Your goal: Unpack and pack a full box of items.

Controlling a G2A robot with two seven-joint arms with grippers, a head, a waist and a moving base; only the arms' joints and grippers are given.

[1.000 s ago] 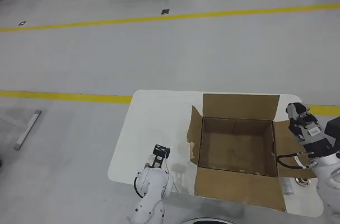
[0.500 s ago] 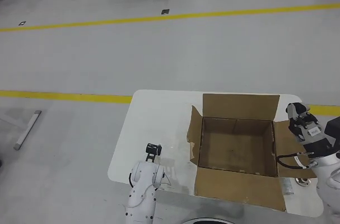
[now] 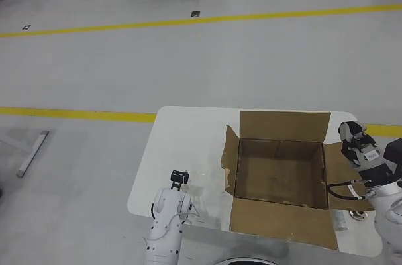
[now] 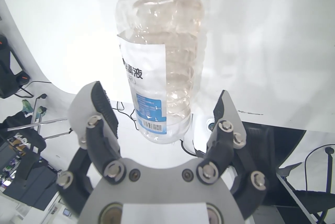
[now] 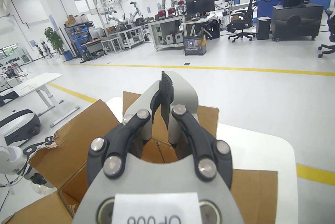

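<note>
Shifting over the last 1 s, the left claw (image 4: 159, 94) moved away from the open brown cardboard box (image 3: 283, 124) toward the white table (image 3: 187, 132) edge. I read it wide around the clear plastic labelled bottle (image 4: 159, 52) there, not gripping: unpacked, I judge.

Clear glossy plastic on the bottle (image 4: 157, 52), ribbed body, see-through liquid inside. Its label (image 4: 144, 73) is white, smooth and printed; paper or film, can't tell. My left jaws: pale grey matt shells, black ribbed rubbery pads (image 4: 104, 107), black matt links, bright metal screw heads. My right jaws are the same build, pads (image 5: 166, 97) black and coarse-toothed. The box (image 3: 280, 225) is brown cardboard, matt, dull inside, with a ragged torn flap edge toward the tabletop's left side. The tabletop (image 3: 187, 139) is white and smooth with a slight sheen. The floor (image 3: 121, 66) is pale grey, smooth, glossy, with a painted yellow line (image 3: 187, 23).
</note>
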